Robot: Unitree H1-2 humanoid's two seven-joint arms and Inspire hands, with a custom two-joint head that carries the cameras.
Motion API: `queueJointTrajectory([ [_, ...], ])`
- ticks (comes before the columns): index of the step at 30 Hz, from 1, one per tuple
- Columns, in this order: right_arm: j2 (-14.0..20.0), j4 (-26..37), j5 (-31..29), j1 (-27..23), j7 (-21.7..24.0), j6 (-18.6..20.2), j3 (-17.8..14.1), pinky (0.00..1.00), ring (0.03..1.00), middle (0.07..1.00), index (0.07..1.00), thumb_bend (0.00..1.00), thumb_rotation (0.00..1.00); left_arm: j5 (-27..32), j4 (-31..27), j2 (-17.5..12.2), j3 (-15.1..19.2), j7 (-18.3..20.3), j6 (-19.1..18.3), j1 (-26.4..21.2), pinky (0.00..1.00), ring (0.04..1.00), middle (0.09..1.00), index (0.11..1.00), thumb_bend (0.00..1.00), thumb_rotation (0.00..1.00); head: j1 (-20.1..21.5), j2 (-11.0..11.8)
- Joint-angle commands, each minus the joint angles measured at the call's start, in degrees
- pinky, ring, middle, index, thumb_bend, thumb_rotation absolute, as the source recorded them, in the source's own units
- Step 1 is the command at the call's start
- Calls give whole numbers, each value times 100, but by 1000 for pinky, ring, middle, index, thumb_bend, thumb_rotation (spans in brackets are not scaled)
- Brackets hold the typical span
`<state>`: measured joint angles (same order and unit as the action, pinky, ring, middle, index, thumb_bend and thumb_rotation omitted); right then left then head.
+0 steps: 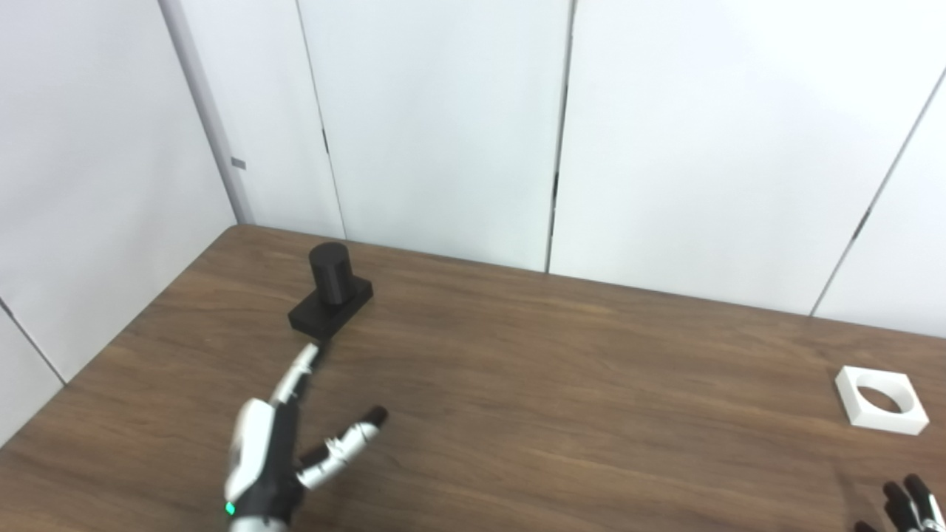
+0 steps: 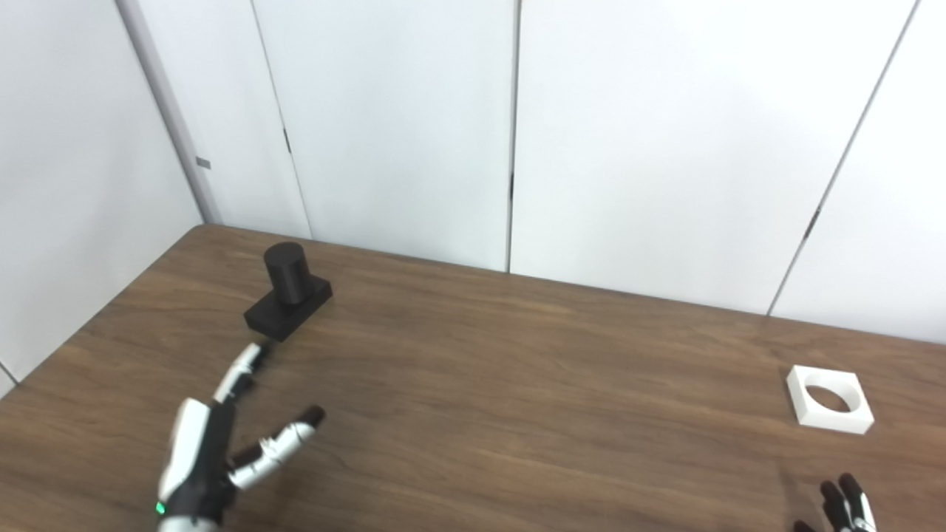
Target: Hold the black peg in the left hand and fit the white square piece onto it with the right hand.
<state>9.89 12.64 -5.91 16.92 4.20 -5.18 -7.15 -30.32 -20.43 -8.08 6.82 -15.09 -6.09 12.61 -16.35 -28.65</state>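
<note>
Hazards: left hand (image 1: 270,458), fingers spread and empty, fingertip close by the black cylindrical peg on its rectangular base (image 1: 330,294) near the wooden worktop's (image 1: 562,384) far-left corner, may shove it away; white square piece with round hole (image 1: 881,400) lies far right, right hand (image 1: 907,505) barely visible, state unclear.

A brown wooden table (image 2: 517,384) stands against white wall panels (image 2: 628,148). A black peg (image 2: 287,295), upright on its rectangular base, sits far left. The left hand (image 2: 222,443) reaches toward it, fingers spread, holding nothing, fingertips just short of the base. A white square piece (image 2: 829,399) lies far right. Only fingertips of the right hand (image 2: 846,506) show at the bottom edge.
</note>
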Motion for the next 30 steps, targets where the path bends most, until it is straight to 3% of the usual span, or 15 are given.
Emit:
queueJointTrajectory([
  [1,-53,-103,31,-6,-36,49,8,1000,1000,973,993,865,1000,-532,-14,-4,117,-249,-222,-439,821,902,920,907,894,531,10,-13],
  [3,-56,-86,88,3,-69,47,14,1000,1000,970,992,867,1000,-1004,139,-100,170,-412,-364,-605,788,908,923,906,944,548,17,-18],
  [8,-64,-48,95,14,-87,48,16,1000,995,962,984,882,1000,-1733,574,-398,260,-697,-524,-946,953,943,908,893,978,591,3,-47],
  [18,-36,-4,97,49,-59,64,26,1000,1000,969,990,872,1000,-1642,1240,-711,428,-476,-1019,-1533,923,931,909,861,966,639,35,-81],
  [30,-11,12,112,64,-42,49,35,1000,1000,965,996,859,1000,-1525,2205,-1042,308,-581,-1152,-2114,970,942,908,849,938,631,42,-99],
])
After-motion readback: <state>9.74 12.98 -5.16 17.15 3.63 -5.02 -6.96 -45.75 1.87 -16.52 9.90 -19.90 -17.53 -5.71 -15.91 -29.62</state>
